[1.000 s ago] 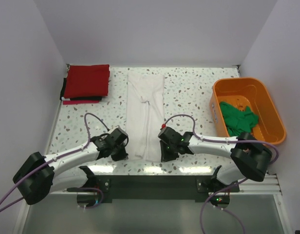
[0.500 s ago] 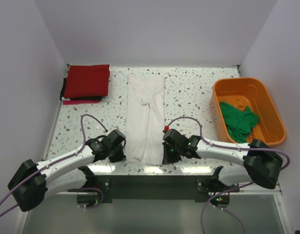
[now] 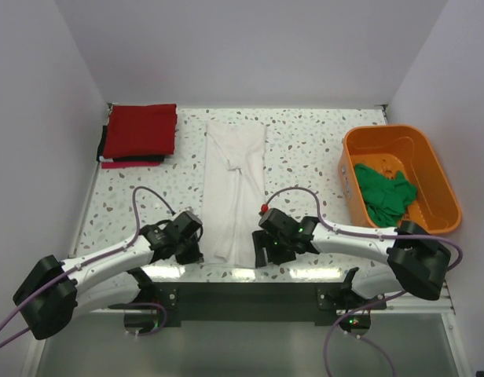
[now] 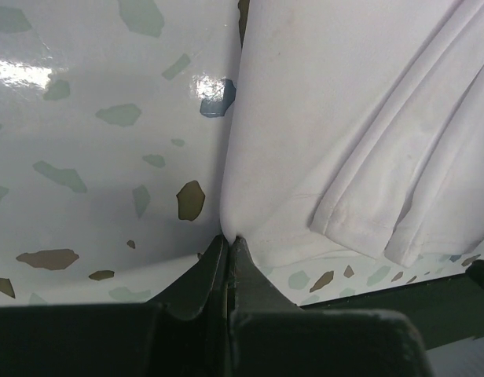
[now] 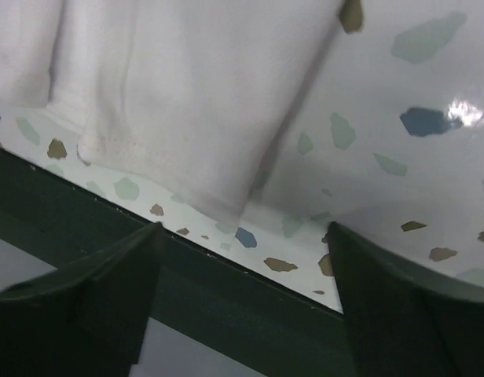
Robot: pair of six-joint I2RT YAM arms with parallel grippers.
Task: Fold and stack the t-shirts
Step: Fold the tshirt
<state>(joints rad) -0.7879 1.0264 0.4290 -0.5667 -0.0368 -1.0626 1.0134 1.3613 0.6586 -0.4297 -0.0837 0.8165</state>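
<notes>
A white t-shirt (image 3: 236, 188) lies folded into a long strip down the middle of the table. My left gripper (image 3: 196, 253) (image 4: 229, 239) is shut on the white t-shirt (image 4: 344, 118) at its near left corner. My right gripper (image 3: 262, 255) (image 5: 243, 229) stands open just off the near right corner of the white t-shirt (image 5: 187, 94), holding nothing. A folded red t-shirt (image 3: 140, 129) rests on a thin dark one (image 3: 132, 159) at the back left. A green t-shirt (image 3: 386, 194) lies crumpled in the tub.
The orange plastic tub (image 3: 350, 149) stands at the right side. The table's near edge and a dark rail (image 5: 226, 314) run right under both grippers. White walls close in the table at left, back and right.
My right gripper has opened and shifted slightly left at the shirt's near right corner. My left gripper has moved nearer the front edge and stays shut on the near left corner.
</notes>
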